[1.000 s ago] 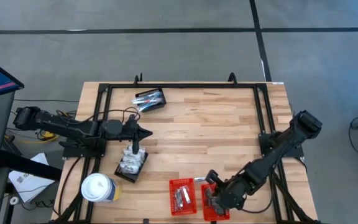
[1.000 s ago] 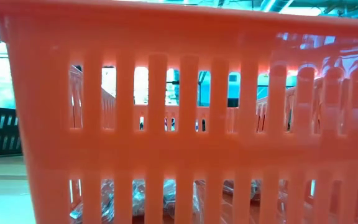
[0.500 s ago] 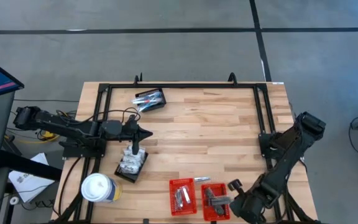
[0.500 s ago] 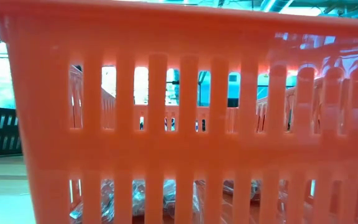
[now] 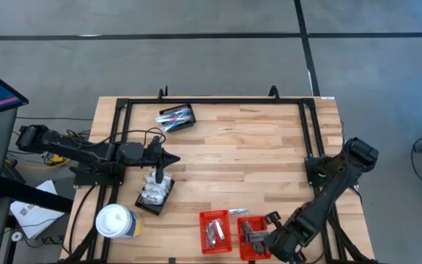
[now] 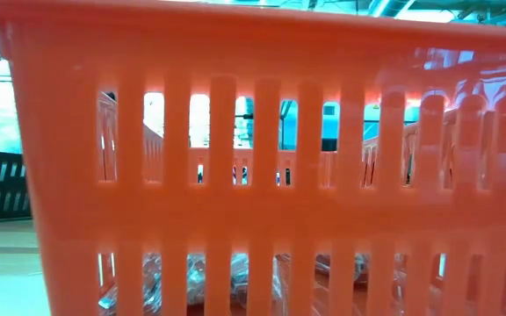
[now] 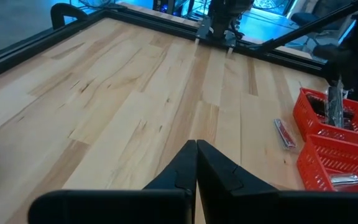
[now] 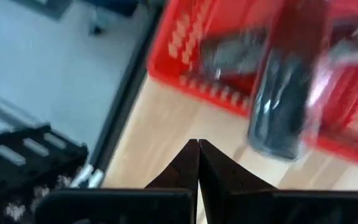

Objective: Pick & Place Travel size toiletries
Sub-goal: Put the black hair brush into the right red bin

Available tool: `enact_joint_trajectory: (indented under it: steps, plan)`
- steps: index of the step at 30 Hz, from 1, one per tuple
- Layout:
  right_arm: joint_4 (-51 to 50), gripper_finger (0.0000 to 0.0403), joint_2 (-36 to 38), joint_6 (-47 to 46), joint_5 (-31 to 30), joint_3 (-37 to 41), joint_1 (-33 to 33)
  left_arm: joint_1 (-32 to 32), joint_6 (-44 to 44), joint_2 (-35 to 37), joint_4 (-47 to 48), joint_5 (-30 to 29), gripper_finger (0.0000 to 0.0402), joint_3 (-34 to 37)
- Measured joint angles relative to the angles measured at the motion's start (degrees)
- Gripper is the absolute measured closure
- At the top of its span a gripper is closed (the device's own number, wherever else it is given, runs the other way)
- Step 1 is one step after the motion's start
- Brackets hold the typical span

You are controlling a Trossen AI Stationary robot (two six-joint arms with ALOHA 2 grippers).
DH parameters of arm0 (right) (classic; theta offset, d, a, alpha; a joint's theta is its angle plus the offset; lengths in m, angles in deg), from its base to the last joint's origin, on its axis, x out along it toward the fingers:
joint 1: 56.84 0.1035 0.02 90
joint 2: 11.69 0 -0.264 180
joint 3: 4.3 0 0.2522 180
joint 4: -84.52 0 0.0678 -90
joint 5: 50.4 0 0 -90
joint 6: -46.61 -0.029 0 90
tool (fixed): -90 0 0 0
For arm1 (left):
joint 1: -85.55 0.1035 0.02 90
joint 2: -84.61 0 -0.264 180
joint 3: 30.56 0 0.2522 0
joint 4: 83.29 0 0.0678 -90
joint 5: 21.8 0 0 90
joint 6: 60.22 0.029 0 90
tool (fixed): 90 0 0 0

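Observation:
Two red slotted baskets stand at the table's near edge. The left one [image 5: 215, 232] holds silvery packets [image 6: 191, 281]. A grey stick-like item [image 5: 249, 233] shows in the right one [image 7: 331, 115]. One small packet [image 7: 284, 132] lies flat on the wood just beyond them. My right gripper [image 8: 197, 149] is shut and empty, pointing steeply down at the right basket's right side [image 5: 266, 240]. My left gripper [image 5: 174, 156] is also shut and empty [image 7: 196, 149], held above the table at the left. A black basket [image 5: 156, 193] of white packets sits below it.
A second black basket [image 5: 176, 117] with packets sits at the far left. A large white lidded cup [image 5: 116, 221] stands at the near left corner. A black frame [image 5: 218, 101] runs round the tabletop. The middle of the wooden table [image 5: 247, 161] is bare.
My right arm has swung from above the right red basket toward the table's right edge, then come a little way back. Its wrist has rolled, and the gripper has stayed shut. The grey item in that basket now shows.

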Motion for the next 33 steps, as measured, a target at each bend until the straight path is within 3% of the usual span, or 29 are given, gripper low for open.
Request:
enact_joint_trajectory:
  steps: [16, 33]
  plan:
    - [-2.5, 0.0403, -1.0, 2.8, 1.6, 0.1, -3.5, 0.0, 0.1, 0.0, -0.3, 0.0, 0.0401, 0.0]
    - [-3.8, 0.0403, -1.0, 10.6, -6.0, -4.7, -4.2, 0.0, 0.1, 0.0, -0.2, 0.0, 0.0401, 0.0]
